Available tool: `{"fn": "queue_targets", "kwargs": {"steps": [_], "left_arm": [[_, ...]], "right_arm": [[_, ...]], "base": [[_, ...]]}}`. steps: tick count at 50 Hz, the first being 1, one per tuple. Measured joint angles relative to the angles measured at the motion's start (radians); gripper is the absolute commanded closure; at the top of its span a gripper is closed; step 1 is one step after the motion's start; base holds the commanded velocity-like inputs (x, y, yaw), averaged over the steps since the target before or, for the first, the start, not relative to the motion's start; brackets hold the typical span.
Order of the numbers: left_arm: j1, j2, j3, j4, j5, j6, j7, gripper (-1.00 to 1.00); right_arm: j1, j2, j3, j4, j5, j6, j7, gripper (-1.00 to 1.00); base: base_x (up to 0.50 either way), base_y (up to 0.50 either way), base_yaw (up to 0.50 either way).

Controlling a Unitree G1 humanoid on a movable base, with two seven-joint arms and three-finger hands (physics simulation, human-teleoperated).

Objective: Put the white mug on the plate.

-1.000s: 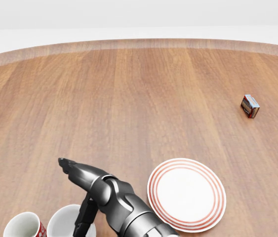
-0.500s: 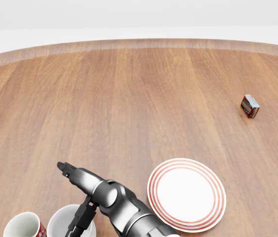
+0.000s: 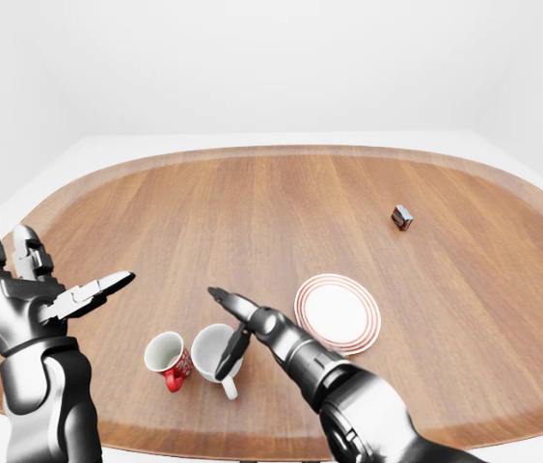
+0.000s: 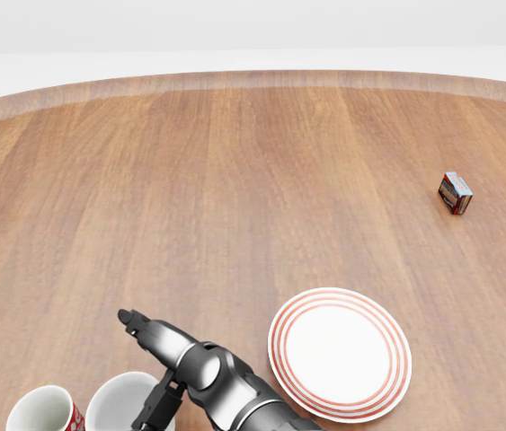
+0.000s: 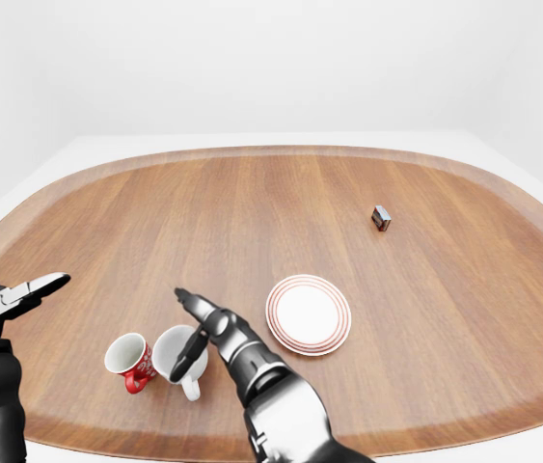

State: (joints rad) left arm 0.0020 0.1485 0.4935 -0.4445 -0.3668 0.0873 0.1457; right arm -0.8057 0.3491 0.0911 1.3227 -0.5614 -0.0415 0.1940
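The white mug (image 3: 211,349) stands upright near the table's bottom edge in the left-eye view, its handle pointing down. The white plate (image 3: 338,313) with red rings lies just right of it and holds nothing. My right hand (image 3: 219,333) is open at the mug. One finger stretches out over the rim and another finger (image 3: 232,349) dips into the mug's mouth. In the head view, the hand (image 4: 140,368) covers the right side of the mug (image 4: 113,400). My left hand (image 3: 68,289) is open and raised at the far left, apart from everything.
A red mug (image 3: 167,359) with a white inside stands touching or nearly touching the white mug's left side. A small box (image 4: 455,193) lies far to the right on the round wooden table (image 4: 235,180). The table's near edge runs just below the mugs.
In the head view my right hand has slid down and a little right, its outstretched fingertip now lower over the white mug. The mugs, plate and box have not moved.
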Motion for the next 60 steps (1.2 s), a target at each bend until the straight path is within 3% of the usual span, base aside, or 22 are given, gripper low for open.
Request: {"fn": "queue_targets", "kwargs": {"steps": [14,40,41,42,43,44,60], "left_arm": [[0.002,-0.001,0.0,0.0,0.001,0.0,-0.001,-1.0],[0.002,-0.002,0.0,-0.002,0.002,0.0,-0.002,-1.0],[0.002,-0.002,0.0,-0.002,0.002,0.0,-0.002,-1.0],[0.002,-0.002,0.0,-0.002,0.002,0.0,-0.002,-1.0],[0.002,-0.002,0.0,-0.003,0.002,0.0,-0.002,-1.0],[0.002,-0.002,0.0,-0.003,0.002,0.0,-0.002,-1.0],[0.002,-0.002,-0.001,-0.005,0.003,0.0,-0.002,-1.0]], "right_arm": [[0.039,0.0,-0.007,0.018,-0.022,0.018,0.0,-1.0],[0.08,0.0,-0.018,0.036,-0.063,0.098,-0.023,-1.0],[0.08,0.0,-0.018,0.037,-0.064,0.099,-0.024,-0.91],[0.081,0.0,-0.019,0.037,-0.065,0.1,-0.024,0.25],[0.082,0.0,-0.019,0.037,-0.065,0.1,-0.025,0.25],[0.082,0.0,-0.02,0.037,-0.066,0.101,-0.025,1.0],[0.089,0.0,-0.014,0.043,-0.07,0.091,-0.033,1.0]], "base": [[0.0,0.0,0.0],[0.0,0.0,0.0],[0.0,0.0,0.0],[0.0,0.0,0.0],[0.0,0.0,0.0],[0.0,0.0,0.0],[0.0,0.0,0.0]]}}
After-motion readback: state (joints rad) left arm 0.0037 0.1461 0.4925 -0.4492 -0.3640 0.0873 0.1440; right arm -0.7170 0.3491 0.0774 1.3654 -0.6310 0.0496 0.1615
